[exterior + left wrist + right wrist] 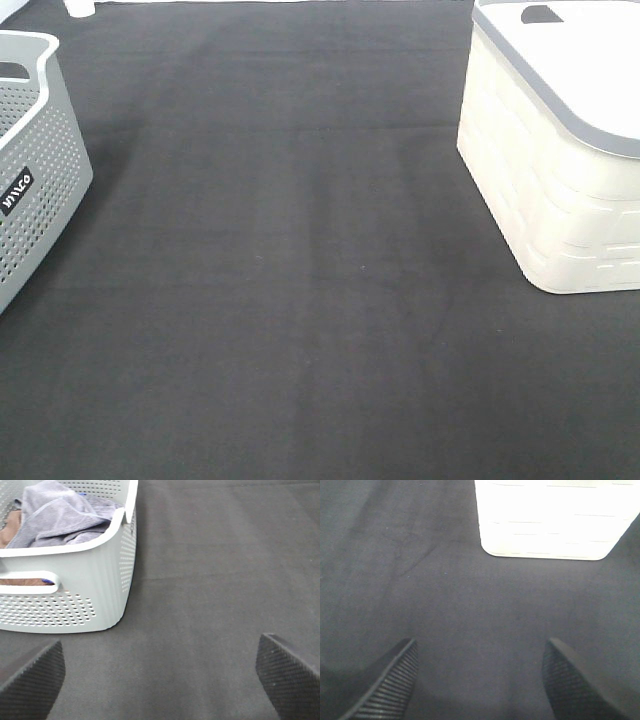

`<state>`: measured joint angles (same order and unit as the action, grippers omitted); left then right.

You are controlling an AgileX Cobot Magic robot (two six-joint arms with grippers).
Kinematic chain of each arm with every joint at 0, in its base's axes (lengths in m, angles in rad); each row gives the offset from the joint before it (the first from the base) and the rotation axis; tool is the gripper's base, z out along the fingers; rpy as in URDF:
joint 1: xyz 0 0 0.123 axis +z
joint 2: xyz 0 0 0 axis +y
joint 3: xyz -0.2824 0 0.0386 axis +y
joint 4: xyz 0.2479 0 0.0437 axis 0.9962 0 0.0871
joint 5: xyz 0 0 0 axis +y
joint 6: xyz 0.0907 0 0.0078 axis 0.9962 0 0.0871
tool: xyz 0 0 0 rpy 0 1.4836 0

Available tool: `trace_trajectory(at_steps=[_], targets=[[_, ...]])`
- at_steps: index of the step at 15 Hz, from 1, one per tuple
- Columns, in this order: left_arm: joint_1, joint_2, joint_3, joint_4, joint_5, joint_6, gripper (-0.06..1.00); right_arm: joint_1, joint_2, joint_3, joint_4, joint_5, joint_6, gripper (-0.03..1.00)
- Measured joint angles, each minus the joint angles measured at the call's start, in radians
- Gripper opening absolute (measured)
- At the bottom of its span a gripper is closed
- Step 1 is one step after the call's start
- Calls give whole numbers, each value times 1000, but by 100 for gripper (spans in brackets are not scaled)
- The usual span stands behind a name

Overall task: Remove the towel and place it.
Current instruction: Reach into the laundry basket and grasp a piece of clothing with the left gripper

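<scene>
The towel [57, 515], a grey-purple terry cloth, lies crumpled inside a grey perforated basket [95, 580] in the left wrist view, on top of something brown. My left gripper [160, 680] is open, its two ribbed fingertips [35, 680] spread wide over the dark cloth, short of the basket and touching nothing. My right gripper [480, 680] is also open above bare dark cloth, in front of a white bin [555, 520]. In the exterior high view neither gripper shows, and the towel is hidden inside the grey basket [40, 160].
A dark cloth [290, 270] covers the table. The grey basket stands at the left edge, and a white lidded bin [560, 150] with a grey rim stands at the right. A small white object [80, 6] sits at the far edge.
</scene>
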<state>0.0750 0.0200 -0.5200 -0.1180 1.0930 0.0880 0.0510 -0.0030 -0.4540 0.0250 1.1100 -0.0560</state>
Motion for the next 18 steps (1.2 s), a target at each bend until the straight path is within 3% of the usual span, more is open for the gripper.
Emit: trace_trajectory(at_steps=[18], targets=[[3, 0, 0, 0, 0, 0, 98, 0, 0, 0, 0, 0, 0, 68]])
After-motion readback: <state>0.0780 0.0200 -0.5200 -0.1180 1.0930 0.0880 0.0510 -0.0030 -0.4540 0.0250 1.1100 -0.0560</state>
